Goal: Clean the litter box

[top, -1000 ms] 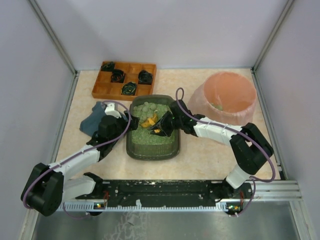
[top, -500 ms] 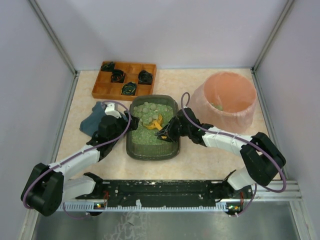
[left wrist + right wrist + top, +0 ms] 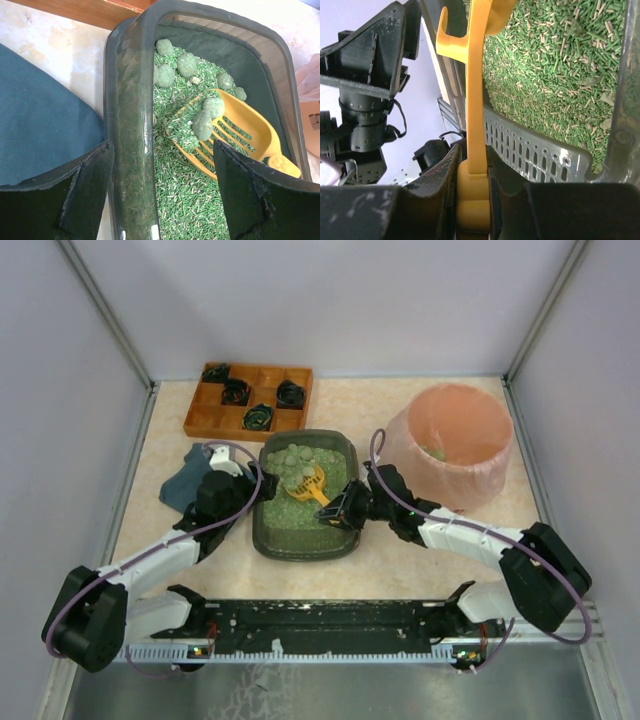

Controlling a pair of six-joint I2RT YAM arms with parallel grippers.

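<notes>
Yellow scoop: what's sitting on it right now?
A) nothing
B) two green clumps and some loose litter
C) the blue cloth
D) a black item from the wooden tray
B: the left wrist view shows the yellow scoop carrying two green clumps with loose litter, over the litter box.

Soft, even light, faint shadows. Wrist close-ups are sharp (pale sheen on the litter box (image 3: 131, 125) rim).

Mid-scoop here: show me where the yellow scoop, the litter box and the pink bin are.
yellow scoop (image 3: 247, 127), left wrist view, on the blade beside its slots.
litter box (image 3: 131, 130), left wrist view, on its side rim.
pink bin (image 3: 478, 473), top external view, on its front wall.
</notes>
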